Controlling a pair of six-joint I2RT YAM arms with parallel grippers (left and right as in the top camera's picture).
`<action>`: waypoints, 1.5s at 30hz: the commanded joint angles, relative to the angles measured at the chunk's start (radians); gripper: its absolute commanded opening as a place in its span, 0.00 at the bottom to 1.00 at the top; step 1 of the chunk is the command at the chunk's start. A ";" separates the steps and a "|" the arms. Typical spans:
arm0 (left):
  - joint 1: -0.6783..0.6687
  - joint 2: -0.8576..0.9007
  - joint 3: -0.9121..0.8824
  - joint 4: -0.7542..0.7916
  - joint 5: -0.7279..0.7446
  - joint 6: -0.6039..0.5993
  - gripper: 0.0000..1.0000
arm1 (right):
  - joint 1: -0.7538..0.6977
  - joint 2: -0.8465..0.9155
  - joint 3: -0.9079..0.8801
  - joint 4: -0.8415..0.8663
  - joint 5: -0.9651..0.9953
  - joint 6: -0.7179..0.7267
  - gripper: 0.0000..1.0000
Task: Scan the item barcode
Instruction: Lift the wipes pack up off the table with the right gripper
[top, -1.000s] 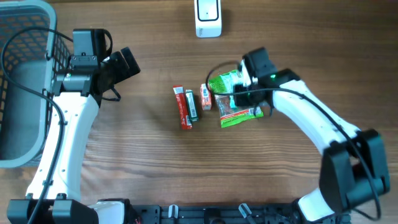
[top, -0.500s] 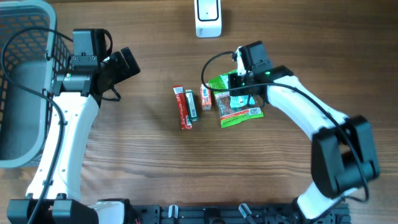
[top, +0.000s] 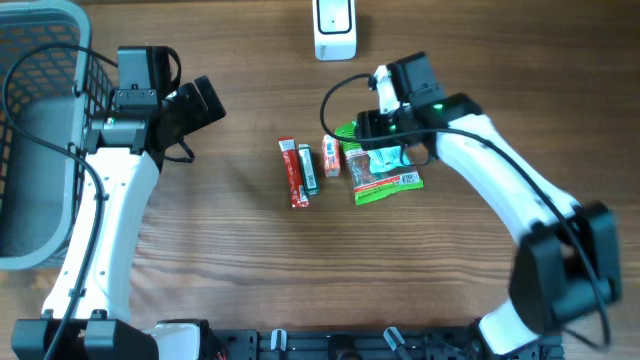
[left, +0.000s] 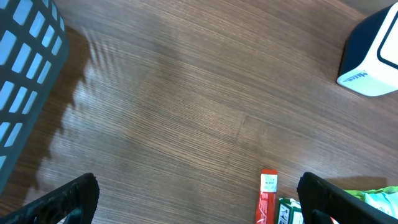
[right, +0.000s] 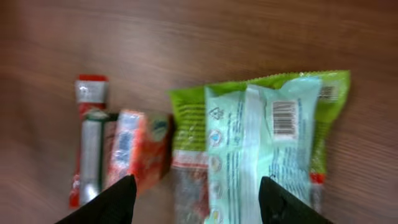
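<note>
Green packet (right: 273, 137): glossy, crinkled film, barcode up.
Right gripper (right: 198, 202): spread over packet, empty.
Left gripper (left: 199, 202): spread, far left.
Scanner (top: 335, 28): white, boxy, beyond packet.

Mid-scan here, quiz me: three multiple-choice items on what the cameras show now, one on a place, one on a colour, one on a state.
1. Where does the white scanner stand on the table? A far side; B near edge; C right corner.
2. What colour is the packet whose barcode faces up? A red; B pale green; C blue.
3. How is the left end effector? A shut on a packet; B open, empty; C shut, empty.
Key: A, the overhead view shows it at the top middle; B, the right wrist view shows it clearly; B, its fingers stand wide apart over bare wood.
</note>
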 joint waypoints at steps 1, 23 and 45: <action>0.006 0.008 0.006 0.001 -0.013 0.012 1.00 | 0.001 -0.059 0.026 -0.066 -0.006 -0.051 0.65; 0.006 0.008 0.006 0.001 -0.013 0.013 1.00 | 0.093 -0.023 -0.254 0.142 0.372 -0.078 0.55; 0.006 0.008 0.006 0.001 -0.013 0.013 1.00 | 0.199 0.087 -0.282 0.280 0.515 -0.103 0.61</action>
